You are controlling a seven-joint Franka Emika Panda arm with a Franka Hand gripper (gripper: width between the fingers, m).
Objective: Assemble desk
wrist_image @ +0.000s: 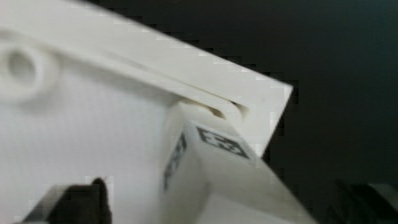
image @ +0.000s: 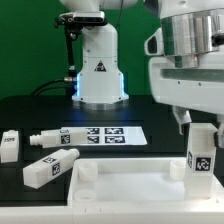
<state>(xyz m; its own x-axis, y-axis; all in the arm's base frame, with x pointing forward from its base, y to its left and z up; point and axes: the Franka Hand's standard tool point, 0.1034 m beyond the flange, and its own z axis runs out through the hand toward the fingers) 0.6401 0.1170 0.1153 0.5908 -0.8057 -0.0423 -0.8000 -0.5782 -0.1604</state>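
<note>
So I'm watching my feeds and the gripper (wrist_image: 231, 206) is hanging wide open over the standing leg (image: 203, 155). On the wrist view its dark fingers (wrist_image: 80, 200) are sitting well out on either side of that leg with gaps showing, so it's gripping nothing. The leg is standing upright in a corner of the desk top (image: 130, 195), the near corner on the exterior view's right, and its tag is facing the camera. The desk top itself is lying flat along the near edge of the black tabletop (image: 40, 112), rim up.

Three more legs are lying on their sides toward the tabletop's edge on the exterior view's left. The far-left leg (image: 10, 145) is right at that edge, the middle leg (image: 58, 137) is just beside the marker board (image: 103, 133), and the near leg (image: 48, 170) is just beside the desk top's corner. The marker board is lying mid-tabletop in front of the robot base (image: 100, 75).
</note>
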